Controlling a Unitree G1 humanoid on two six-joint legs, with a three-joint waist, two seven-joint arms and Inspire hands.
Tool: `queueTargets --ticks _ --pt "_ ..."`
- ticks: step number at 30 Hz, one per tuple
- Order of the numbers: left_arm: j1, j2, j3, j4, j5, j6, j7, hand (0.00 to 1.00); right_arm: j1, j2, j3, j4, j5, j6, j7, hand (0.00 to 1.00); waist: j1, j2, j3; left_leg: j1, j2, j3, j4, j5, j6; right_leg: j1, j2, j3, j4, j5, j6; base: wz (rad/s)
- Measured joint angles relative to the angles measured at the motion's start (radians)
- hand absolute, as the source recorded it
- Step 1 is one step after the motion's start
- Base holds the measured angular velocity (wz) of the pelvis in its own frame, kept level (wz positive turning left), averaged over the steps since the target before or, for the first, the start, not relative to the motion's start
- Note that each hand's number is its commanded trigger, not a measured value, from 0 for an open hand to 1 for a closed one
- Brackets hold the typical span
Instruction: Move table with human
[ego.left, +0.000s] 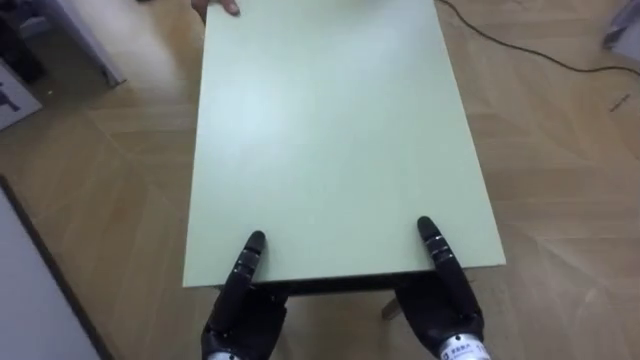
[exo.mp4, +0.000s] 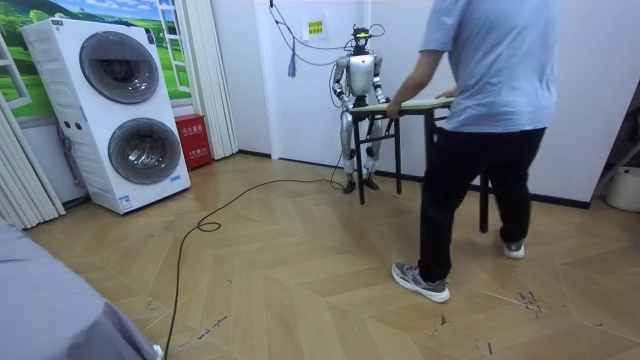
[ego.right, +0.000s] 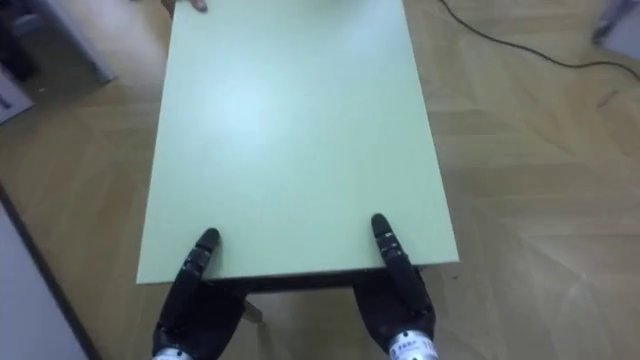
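A pale green table (ego.left: 330, 130) stretches away from me over the wood floor. My left hand (ego.left: 245, 300) and right hand (ego.left: 440, 305) clamp its near edge, each thumb lying on top and the fingers tucked under the top, out of sight. At the far end a person's hand (ego.left: 215, 6) rests on the corner. In the room view I stand by the white back wall at one end of the table (exo.mp4: 420, 103). The person (exo.mp4: 485, 100) stands at the other end, back to the camera, arms reaching to the top.
A dark cable (ego.left: 520, 45) crosses the floor beyond the table's right side. A white panel (ego.left: 20, 290) runs close along my left. Stacked washing machines (exo.mp4: 125, 110) and a red box (exo.mp4: 192, 140) stand at the room view's left.
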Motion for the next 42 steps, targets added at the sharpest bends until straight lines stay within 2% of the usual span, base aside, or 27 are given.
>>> queueTargets --ticks 3,6,7,8,9,11,12,13,14,15,16,17,19,22,27,28,29,30,31,32,33,34,35,37,42 --pt "0.009 -0.010 0.007 0.000 0.000 -0.008 0.000 1.00 -0.005 0.003 0.000 0.000 -0.017 0.002 -0.002 1.00 0.008 -0.001 0.0001 -0.008 -0.025 -0.030 -0.002 0.007 0.011 -0.002 -0.024 0.001 0.030 -0.014 0.018 0.48" --pt "0.009 -0.012 0.007 -0.001 0.000 -0.008 -0.001 1.00 -0.008 0.004 -0.006 0.000 -0.024 0.004 -0.002 1.00 -0.001 -0.008 0.0001 -0.016 -0.055 -0.057 -0.004 0.013 0.029 0.006 -0.061 0.016 0.081 -0.032 0.045 0.81" --pt "0.009 -0.012 0.008 -0.001 0.001 -0.008 -0.002 1.00 -0.005 0.005 -0.010 -0.001 -0.028 0.008 -0.002 1.00 -0.014 -0.016 0.0013 -0.016 -0.069 -0.074 -0.005 0.016 0.039 0.012 -0.069 0.055 0.093 -0.041 0.062 1.08" --pt "0.006 -0.011 0.008 -0.001 0.001 -0.012 -0.004 1.00 -0.003 0.006 -0.012 -0.001 -0.028 0.009 -0.001 1.00 -0.029 -0.027 0.0015 -0.017 -0.089 -0.109 -0.004 0.020 0.049 0.014 -0.071 0.117 0.112 -0.051 0.080 1.15" --pt "0.004 -0.008 0.008 -0.001 0.001 -0.013 -0.004 1.00 0.000 0.009 -0.014 -0.001 -0.028 0.009 -0.001 1.00 -0.035 -0.032 0.0012 -0.018 -0.100 -0.134 -0.002 0.022 0.052 0.017 -0.073 0.147 0.120 -0.054 0.086 1.20" --pt "0.002 0.006 0.008 -0.001 0.001 -0.012 -0.006 1.00 0.008 0.020 -0.016 -0.001 -0.027 0.013 -0.001 1.00 -0.060 -0.041 0.0006 -0.019 -0.133 -0.222 -0.001 0.027 0.061 0.019 -0.057 0.301 0.130 -0.060 0.093 1.12" --pt "0.002 0.009 0.007 -0.001 0.002 -0.012 -0.008 1.00 0.009 0.023 -0.016 -0.001 -0.027 0.015 -0.001 1.00 -0.064 -0.045 0.0009 -0.020 -0.140 -0.237 -0.001 0.028 0.063 0.023 -0.052 0.336 0.124 -0.063 0.098 0.95" --pt "0.002 0.011 0.008 -0.001 0.008 -0.013 -0.009 1.00 0.011 0.030 -0.018 0.000 -0.028 0.020 -0.001 1.00 -0.066 -0.050 0.0002 -0.023 -0.154 -0.267 0.000 0.030 0.065 0.044 -0.039 0.389 0.092 -0.066 0.103 0.81" --pt "0.004 0.012 0.011 -0.005 0.016 -0.013 -0.013 1.00 0.014 0.036 -0.018 0.000 -0.028 0.020 -0.001 1.00 -0.063 -0.053 0.0009 -0.025 -0.169 -0.297 0.002 0.032 0.066 0.067 -0.031 0.415 0.062 -0.067 0.106 0.76" --pt "0.007 0.011 0.013 -0.008 0.019 -0.013 -0.013 1.00 0.017 0.038 -0.020 0.000 -0.028 0.020 -0.001 1.00 -0.058 -0.053 0.0010 -0.025 -0.170 -0.308 0.004 0.032 0.066 0.078 -0.029 0.424 0.050 -0.067 0.108 0.69" --pt "0.007 0.010 0.015 -0.008 0.026 -0.012 -0.012 1.00 0.021 0.037 -0.018 0.003 -0.018 0.020 -0.001 1.00 -0.049 -0.058 0.0021 -0.020 -0.182 -0.326 0.007 0.032 0.066 0.102 -0.022 0.440 0.026 -0.067 0.111 0.67" --pt "0.007 0.010 0.024 -0.008 0.028 -0.012 -0.012 1.00 0.021 0.039 -0.011 0.005 -0.007 0.021 -0.001 1.00 -0.048 -0.067 0.0035 -0.018 -0.186 -0.350 0.009 0.033 0.065 0.123 -0.020 0.441 0.007 -0.070 0.118 0.66" --pt "0.007 0.013 0.031 -0.008 0.029 -0.010 -0.011 1.00 0.020 0.044 -0.009 0.008 -0.004 0.027 -0.001 1.00 -0.038 -0.075 0.0043 -0.020 -0.195 -0.369 0.011 0.033 0.063 0.144 -0.012 0.443 -0.020 -0.067 0.121 0.46" --pt "0.007 0.013 0.039 -0.007 0.029 0.003 -0.011 1.00 0.018 0.040 -0.010 0.008 -0.005 0.033 -0.002 1.00 0.007 -0.082 0.0044 -0.029 -0.196 -0.378 0.012 0.033 0.058 0.153 -0.005 0.439 -0.045 -0.064 0.122 0.20" --pt "0.008 0.015 0.050 -0.007 0.036 0.028 -0.010 1.00 0.019 0.039 -0.009 0.011 -0.005 0.034 -0.003 1.00 0.028 -0.083 0.0046 -0.057 -0.208 -0.438 0.020 0.036 0.055 0.151 0.008 0.440 -0.046 -0.061 0.116 0.39" --pt "0.008 0.015 0.052 -0.007 0.049 0.036 -0.008 1.00 0.023 0.039 -0.009 0.012 -0.005 0.034 -0.003 1.00 0.030 -0.083 0.0045 -0.059 -0.206 -0.462 0.025 0.036 0.054 0.151 0.011 0.439 -0.034 -0.061 0.115 0.49" --pt "0.007 0.011 0.057 -0.007 0.061 0.045 -0.004 1.00 0.029 0.041 -0.012 0.015 -0.002 0.034 -0.002 1.00 0.029 -0.080 0.0049 -0.060 -0.206 -0.501 0.031 0.036 0.053 0.143 0.018 0.449 -0.017 -0.071 0.104 0.53" --pt "0.006 0.010 0.060 -0.007 0.066 0.048 -0.002 1.00 0.030 0.044 -0.013 0.017 -0.002 0.036 -0.002 1.00 0.026 -0.079 0.0053 -0.060 -0.206 -0.518 0.031 0.037 0.049 0.134 0.035 0.470 -0.028 -0.080 0.092 0.64" --pt "0.003 0.011 0.064 -0.007 0.069 0.050 0.004 1.00 0.030 0.049 -0.014 0.021 -0.004 0.042 -0.002 1.00 0.015 -0.078 0.0059 -0.063 -0.207 -0.541 0.031 0.038 0.045 0.108 0.066 0.494 -0.079 -0.077 0.075 0.76" --pt "0.005 0.006 0.069 -0.004 0.070 0.058 0.012 1.00 0.035 0.049 -0.017 0.026 -0.007 0.044 -0.002 1.00 -0.008 -0.068 0.0025 -0.064 -0.214 -0.556 0.034 0.039 0.043 0.100 0.080 0.486 -0.075 -0.051 0.065 0.76" --pt "0.007 0.006 0.071 -0.004 0.073 0.063 0.013 1.00 0.038 0.049 -0.018 0.026 -0.008 0.043 0.002 1.00 -0.015 -0.067 0.0017 -0.065 -0.216 -0.544 0.033 0.039 0.043 0.107 0.077 0.477 -0.073 -0.051 0.067 0.67" --pt "0.006 -0.002 0.082 -0.005 0.083 0.073 0.013 1.00 0.034 0.049 -0.018 0.025 -0.010 0.044 0.003 1.00 -0.028 -0.066 0.0022 -0.074 -0.211 -0.474 0.031 0.041 0.045 0.120 0.079 0.459 -0.077 -0.051 0.068 0.54" --pt "0.000 -0.006 0.090 -0.004 0.091 0.080 0.013 1.00 0.034 0.050 -0.018 0.025 -0.006 0.044 0.003 1.00 -0.039 -0.067 0.0022 -0.079 -0.194 -0.405 0.029 0.045 0.052 0.125 0.079 0.442 -0.076 -0.052 0.068 0.57" --pt "-0.002 -0.005 0.094 -0.003 0.099 0.089 0.015 1.00 0.036 0.049 -0.022 0.025 -0.006 0.054 0.005 1.00 -0.054 -0.068 0.0017 -0.078 -0.184 -0.369 0.020 0.047 0.057 0.124 0.080 0.447 -0.073 -0.052 0.069 0.38" --pt "-0.024 -0.006 0.096 0.022 0.100 0.094 0.015 1.00 0.032 0.047 -0.042 0.026 -0.015 0.082 0.009 1.00 -0.053 -0.064 0.0022 -0.066 -0.190 -0.362 0.009 0.044 0.065 0.132 0.077 0.474 -0.075 -0.052 0.069 0.04"
